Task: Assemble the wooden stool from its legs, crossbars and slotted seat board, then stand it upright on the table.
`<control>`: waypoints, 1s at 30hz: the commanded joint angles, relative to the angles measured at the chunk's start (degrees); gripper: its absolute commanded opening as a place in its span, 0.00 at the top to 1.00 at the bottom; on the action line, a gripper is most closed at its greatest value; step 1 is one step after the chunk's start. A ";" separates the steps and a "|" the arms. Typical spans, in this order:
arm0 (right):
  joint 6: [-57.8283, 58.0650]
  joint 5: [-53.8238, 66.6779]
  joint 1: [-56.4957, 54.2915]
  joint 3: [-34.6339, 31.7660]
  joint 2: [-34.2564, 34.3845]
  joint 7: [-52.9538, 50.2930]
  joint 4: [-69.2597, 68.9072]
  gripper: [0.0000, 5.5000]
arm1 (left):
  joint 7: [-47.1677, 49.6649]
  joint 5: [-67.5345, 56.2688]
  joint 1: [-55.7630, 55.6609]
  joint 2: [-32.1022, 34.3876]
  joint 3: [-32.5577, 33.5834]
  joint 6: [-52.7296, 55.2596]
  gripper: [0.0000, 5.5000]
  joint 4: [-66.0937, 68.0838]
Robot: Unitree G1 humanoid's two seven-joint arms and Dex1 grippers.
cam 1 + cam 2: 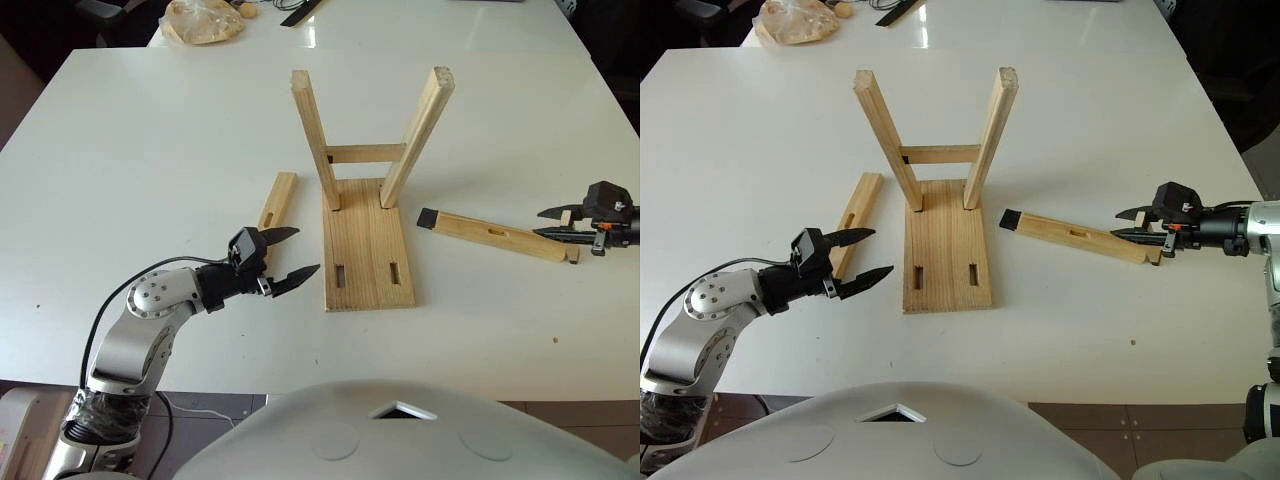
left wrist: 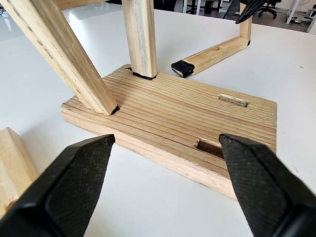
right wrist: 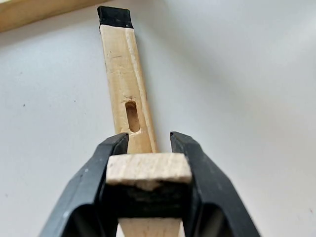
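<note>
Nearest of all, the left gripper [image 1: 306, 250] hovers low over the surface [image 1: 150, 150] with its jaws spread wide and nothing between them. They face the seat board's [image 1: 365, 250] near left edge. One loose leg [image 1: 277, 203] lies just beyond them and beside the board, its long axis running away from the robot, roughly parallel to the board. The left arm is clearly the nearer one to it.

Out to the right, the right gripper [image 1: 540, 222] has its jaws closed on a short wooden block [image 3: 148, 168] at the outer end of the second loose leg [image 1: 490, 235]; I take the block for a crossbar. That leg lies flat, pointing from the jaws toward the board, black-capped end nearest it.

Count:
- one seat board, lying flat
- four legs, two standing [image 1: 315, 140] [image 1: 415, 135] in the far slots and two loose
- one crossbar [image 1: 365, 153] joining the standing pair, plus the probable one in the right jaws
- two near slots [image 1: 340, 275] [image 1: 396, 271] not yet filled
</note>
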 commanded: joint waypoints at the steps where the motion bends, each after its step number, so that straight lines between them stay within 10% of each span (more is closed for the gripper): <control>1: 3.55 2.96 -0.12 -2.08 -0.22 0.13 -3.70 0.76 | -0.24 0.33 0.15 0.68 0.22 0.13 0.29 0.35; 18: 27.92 21.88 2.33 -9.44 -1.87 5.20 -18.79 0.76 | 0.93 1.27 -0.08 -0.12 -0.30 0.08 0.29 0.77; 30: 14.50 9.93 7.39 -3.73 1.86 1.33 -14.71 0.76 | 0.40 1.53 -0.79 0.10 -0.55 0.08 0.29 1.49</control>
